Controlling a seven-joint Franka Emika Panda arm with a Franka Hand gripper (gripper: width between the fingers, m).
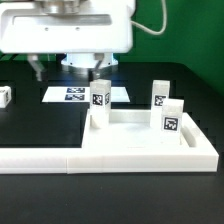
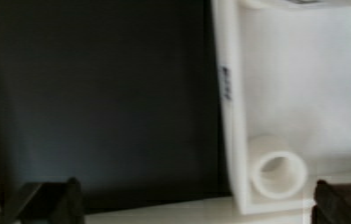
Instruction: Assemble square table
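The black two-finger gripper (image 2: 190, 200) hangs with jaws spread wide, nothing between them; directly beneath sits the white plastic square tray-like tabletop (image 2: 296, 100), its edge running straight away from the fingers, corner hole (image 2: 278, 172) close by; in the exterior view it lies against the white barrier (image 1: 60, 158), legs (image 1: 99, 97) standing on it.

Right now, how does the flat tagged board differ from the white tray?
The marker board lies thin and flat on the table; the tray is thick with a raised rim. The marker board carries only printed tags; the tray has blocks standing at it. Both are white.
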